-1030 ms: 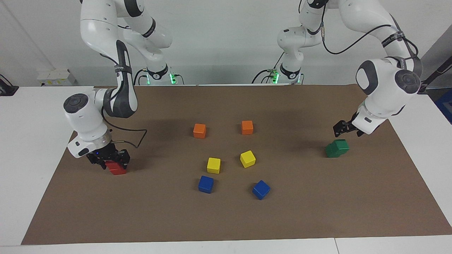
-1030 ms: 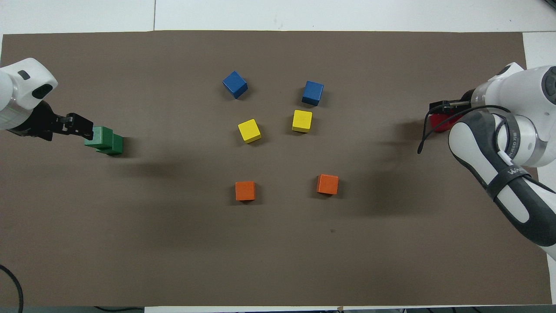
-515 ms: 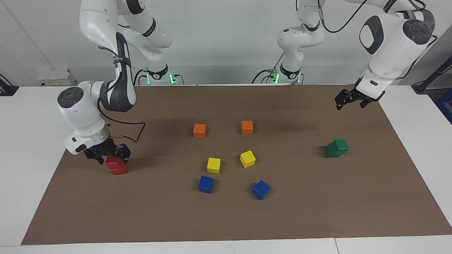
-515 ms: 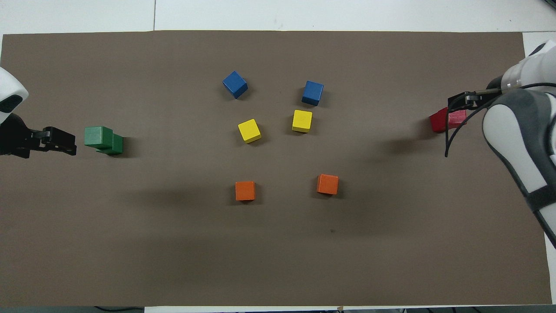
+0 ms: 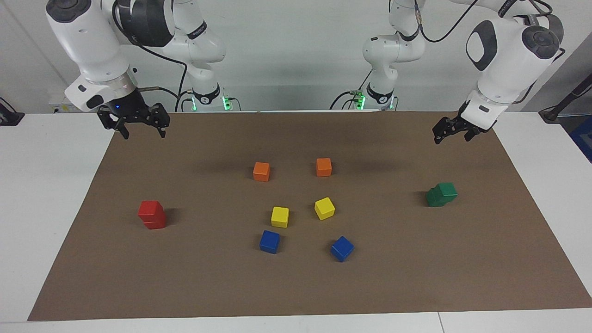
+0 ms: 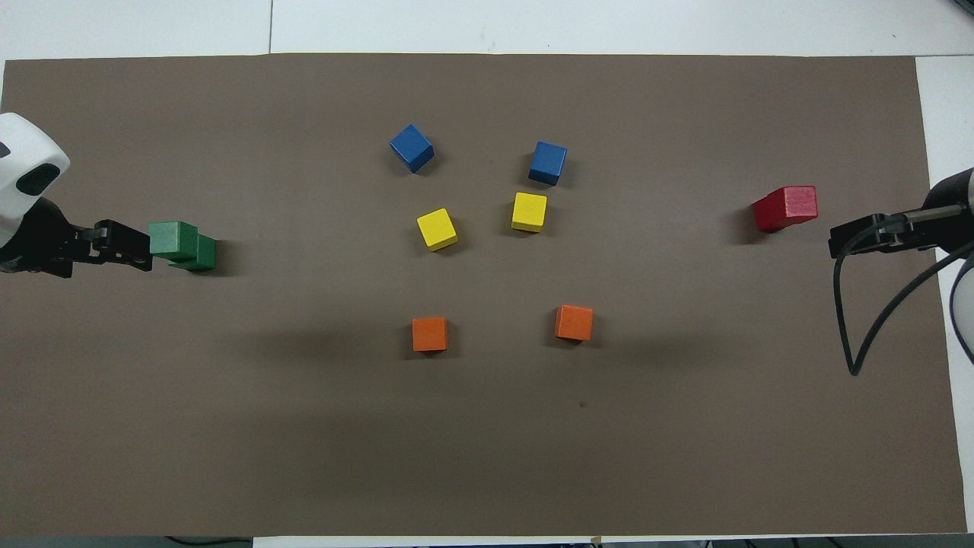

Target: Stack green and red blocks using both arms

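Two red blocks (image 5: 151,215) (image 6: 786,207) stand one on the other, slightly askew, toward the right arm's end of the brown mat. Two green blocks (image 5: 441,194) (image 6: 181,245) are stacked with a clear offset toward the left arm's end. My right gripper (image 5: 144,134) (image 6: 860,236) hangs open and empty, high over the mat's edge and well clear of the red stack. My left gripper (image 5: 451,138) (image 6: 122,245) is open and empty too, raised over the mat's edge at its own end, above and apart from the green stack.
In the middle of the mat (image 5: 296,286) lie two orange cubes (image 5: 261,171) (image 5: 323,167), two yellow cubes (image 5: 280,216) (image 5: 324,208) and two blue cubes (image 5: 269,241) (image 5: 342,248), the orange nearest the robots. White table surrounds the mat.
The right gripper has let go of the upper red block and lifted high, back toward the robots. The left gripper rose from the green stack earlier and has since barely moved.
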Robot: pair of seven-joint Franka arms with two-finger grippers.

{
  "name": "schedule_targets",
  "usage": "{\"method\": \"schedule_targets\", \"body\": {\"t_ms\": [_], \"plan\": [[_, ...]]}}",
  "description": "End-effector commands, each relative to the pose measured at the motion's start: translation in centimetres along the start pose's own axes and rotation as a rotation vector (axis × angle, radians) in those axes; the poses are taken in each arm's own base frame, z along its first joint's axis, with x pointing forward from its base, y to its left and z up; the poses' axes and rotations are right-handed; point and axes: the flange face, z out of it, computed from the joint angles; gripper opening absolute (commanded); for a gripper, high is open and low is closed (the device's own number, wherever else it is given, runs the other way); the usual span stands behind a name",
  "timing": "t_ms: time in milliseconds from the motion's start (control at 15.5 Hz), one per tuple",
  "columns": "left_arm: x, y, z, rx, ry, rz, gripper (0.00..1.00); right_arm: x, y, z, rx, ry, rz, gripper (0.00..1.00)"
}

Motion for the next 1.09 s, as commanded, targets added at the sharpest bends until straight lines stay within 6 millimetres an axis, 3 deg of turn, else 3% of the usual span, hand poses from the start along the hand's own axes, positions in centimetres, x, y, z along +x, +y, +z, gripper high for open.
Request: {"method": "schedule_targets", "body": {"t_ms": [0,450,772,1030], "plan": [[-0.3,-0.1,0.1,-0.012,0.010,-0.016,1.00,0.1,0.3,0.2,0.010,-0.014,-0.016,1.00],[-0.5,0.2,-0.3,-0.013,-0.005,-0.013,1.00,-0.5,0.2,0.7,0.018,-0.064,-0.016,1.00],[-0.8,1.3,-2.0,-0.010,-0.001,0.005,1.00,-0.6,0.8,0.8,0.022,-0.070,-0.007,1.00],[-0.9,0.9,-3.7,-0.011,0.004,0.000,1.00,-0.6,0.8,0.9,0.020,-0.074,-0.006,1.00]]}}
